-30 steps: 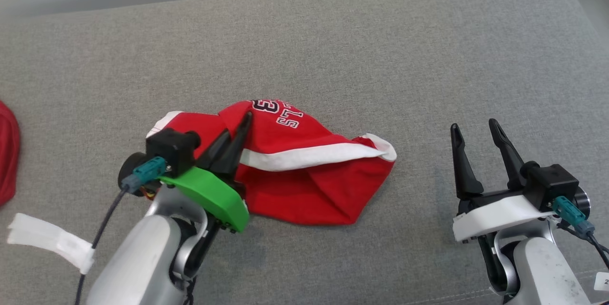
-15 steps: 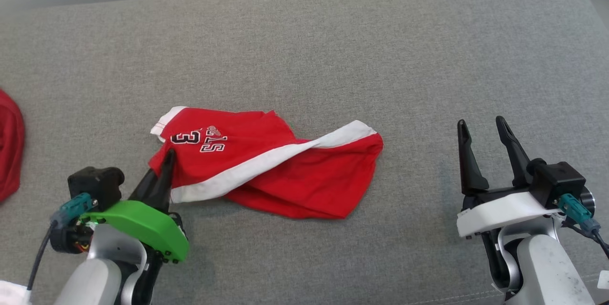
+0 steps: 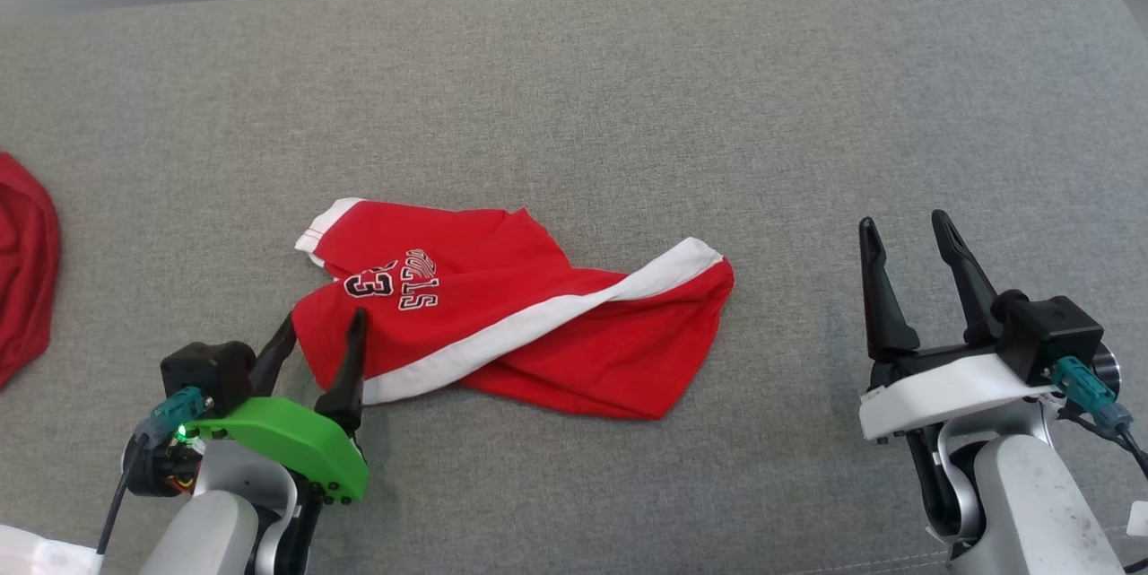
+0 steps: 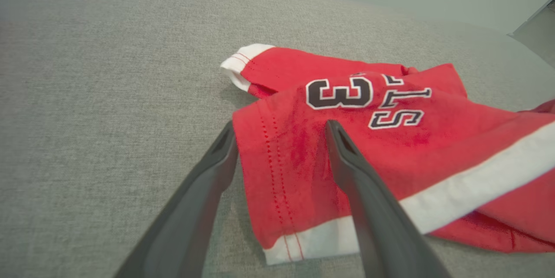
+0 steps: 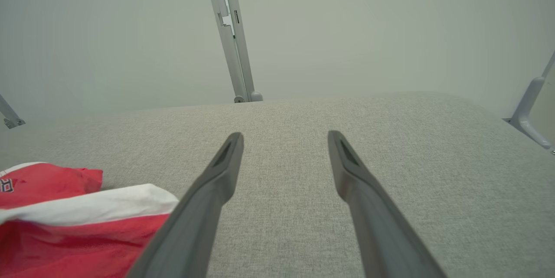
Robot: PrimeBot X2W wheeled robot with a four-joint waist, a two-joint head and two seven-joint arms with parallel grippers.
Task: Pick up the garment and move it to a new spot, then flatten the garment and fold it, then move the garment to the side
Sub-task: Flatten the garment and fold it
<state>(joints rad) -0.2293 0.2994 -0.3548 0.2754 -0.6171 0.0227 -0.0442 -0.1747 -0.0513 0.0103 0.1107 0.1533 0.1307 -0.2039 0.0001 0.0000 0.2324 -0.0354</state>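
The garment (image 3: 502, 324), red with white trim and a printed 3, lies crumpled on the left half of the grey padded surface (image 3: 682, 91), towards its near edge. The left gripper (image 3: 324, 317) sits low at the garment's left hem with fingers spread (one over red cloth, one over bare padding), while the right gripper (image 3: 902, 220) waits well apart near the right edge, also spread and holding nothing. The padding runs back to a pale wall (image 5: 347, 22) and a metal post (image 5: 230, 39), another red cloth (image 3: 22, 279) pokes in at the left edge, and the left fingers, pressed together on that hem half a second ago, have let go.
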